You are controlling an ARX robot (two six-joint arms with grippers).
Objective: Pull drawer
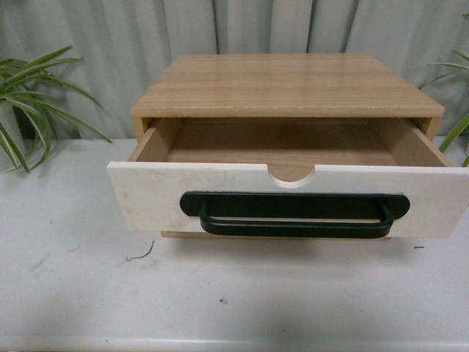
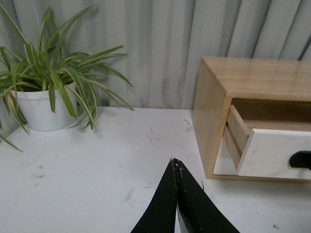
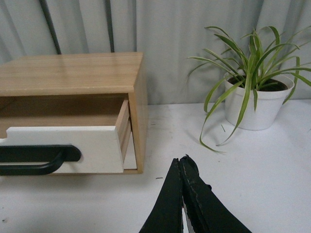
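Note:
The drawer (image 1: 146, 194) stands pulled out of the wooden cabinet (image 1: 286, 84), its white front carrying a long black bar handle (image 1: 293, 214) under a half-round notch. Its inside is bare wood. Neither arm shows in the front view. In the left wrist view my left gripper (image 2: 176, 162) is shut over the white table, to the left of the cabinet (image 2: 214, 111), apart from the drawer (image 2: 274, 153). In the right wrist view my right gripper (image 3: 180, 161) is shut too, on the other side, apart from the drawer (image 3: 92, 148) and its handle (image 3: 36, 159).
A spider plant in a white pot (image 2: 41, 109) stands at the table's back left, another (image 3: 255, 104) at the back right. Grey curtain hangs behind. The white table (image 1: 234, 293) runs in front of the drawer.

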